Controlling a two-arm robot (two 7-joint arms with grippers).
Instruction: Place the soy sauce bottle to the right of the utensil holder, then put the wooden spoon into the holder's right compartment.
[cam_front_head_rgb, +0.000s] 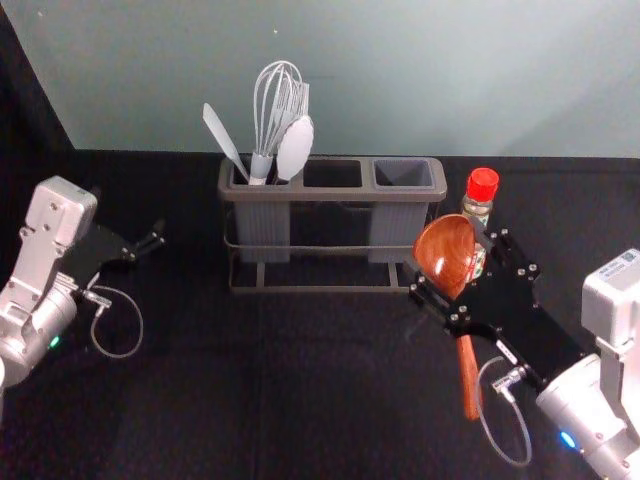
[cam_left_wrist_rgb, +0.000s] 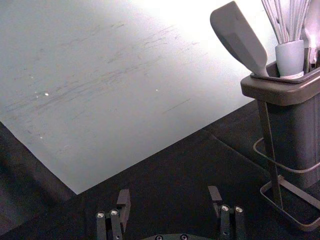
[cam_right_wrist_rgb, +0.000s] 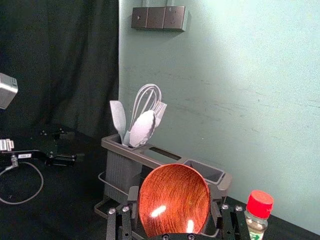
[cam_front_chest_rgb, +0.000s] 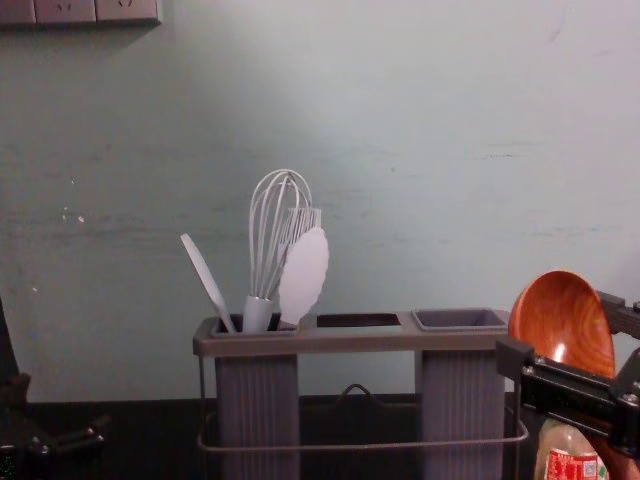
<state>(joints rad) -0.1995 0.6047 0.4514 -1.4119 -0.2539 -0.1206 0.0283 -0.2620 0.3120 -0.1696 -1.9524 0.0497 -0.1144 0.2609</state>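
Note:
My right gripper (cam_front_head_rgb: 453, 264) is shut on the wooden spoon (cam_front_head_rgb: 443, 248), its fingers at either side of the bowl; the handle points down. In the right wrist view the spoon bowl (cam_right_wrist_rgb: 174, 202) is between the fingertips of the right gripper (cam_right_wrist_rgb: 174, 194). The soy sauce bottle (cam_front_head_rgb: 478, 205), red-capped, stands right of the grey utensil holder (cam_front_head_rgb: 330, 195), partly hidden behind the gripper. The holder's right compartment (cam_front_chest_rgb: 460, 319) has no utensil in it. Off to the holder's left, my left gripper (cam_front_head_rgb: 150, 242) is open; the left wrist view shows nothing between the left gripper's fingertips (cam_left_wrist_rgb: 169, 196).
A white whisk (cam_front_head_rgb: 270, 110), a spatula (cam_front_head_rgb: 224, 138) and other pale utensils rise from the holder's left compartment. Behind the black-covered table (cam_front_head_rgb: 200, 400) is a pale wall, with a switch panel (cam_right_wrist_rgb: 159, 18) on it.

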